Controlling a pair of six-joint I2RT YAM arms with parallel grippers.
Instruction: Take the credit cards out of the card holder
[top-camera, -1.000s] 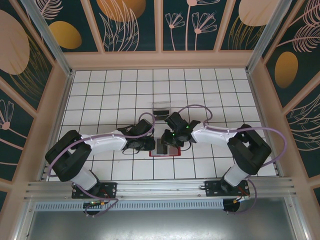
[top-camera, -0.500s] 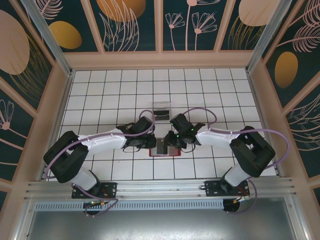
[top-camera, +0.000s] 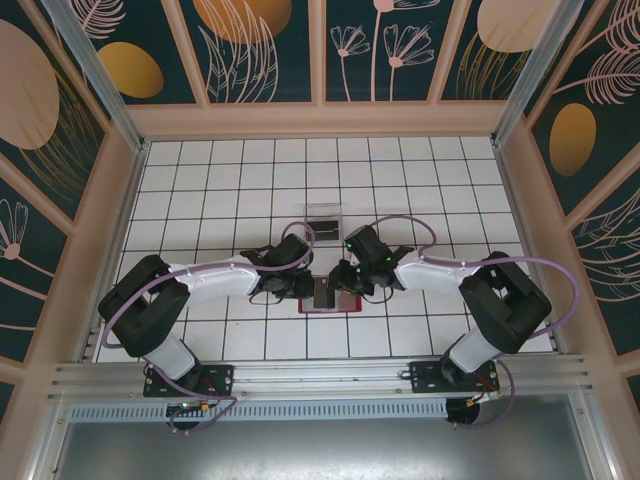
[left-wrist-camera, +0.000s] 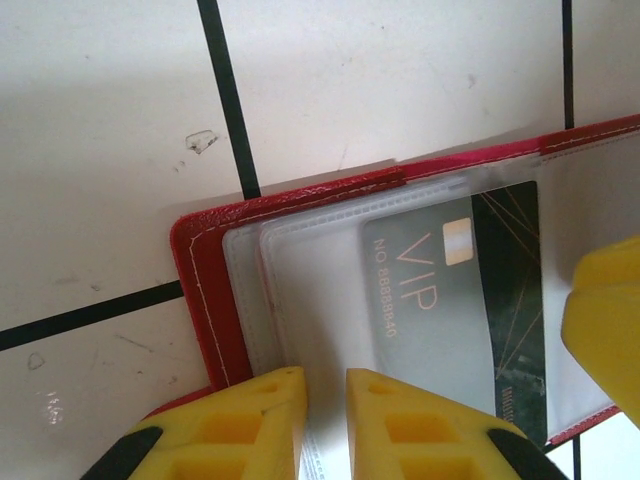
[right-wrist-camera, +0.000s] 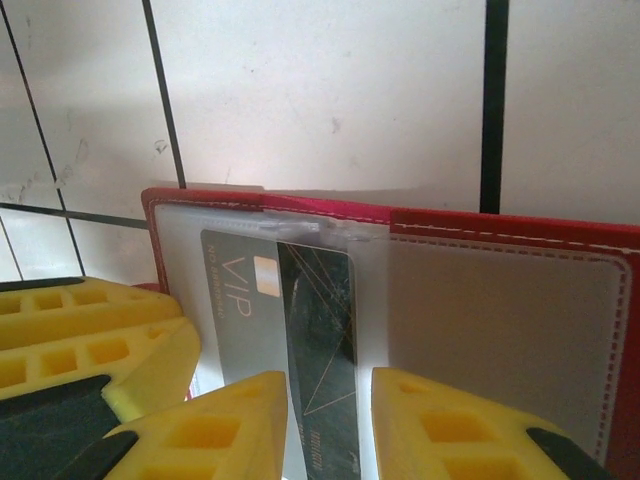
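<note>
The red card holder (top-camera: 327, 303) lies open on the white tiles between both arms. In the left wrist view its red cover (left-wrist-camera: 198, 300) frames clear sleeves that hold a grey and dark VIP credit card (left-wrist-camera: 450, 300). My left gripper (left-wrist-camera: 327, 420) is nearly shut, with the sleeve's edge between its jaws. In the right wrist view the same card (right-wrist-camera: 290, 310) sits in the sleeve beside the grey lining (right-wrist-camera: 500, 330). My right gripper (right-wrist-camera: 330, 420) is open, its jaws straddling the card's dark half. Other cards are hidden.
A small clear plastic box (top-camera: 322, 220) stands on the tiles just behind the wallet. My left gripper's yellow fingers (right-wrist-camera: 90, 335) crowd the wallet's left side in the right wrist view. Wooden walls ring the tiled floor (top-camera: 220, 190).
Both grippers have stayed over the wallet. The right gripper has shifted slightly, and so has the left one.
</note>
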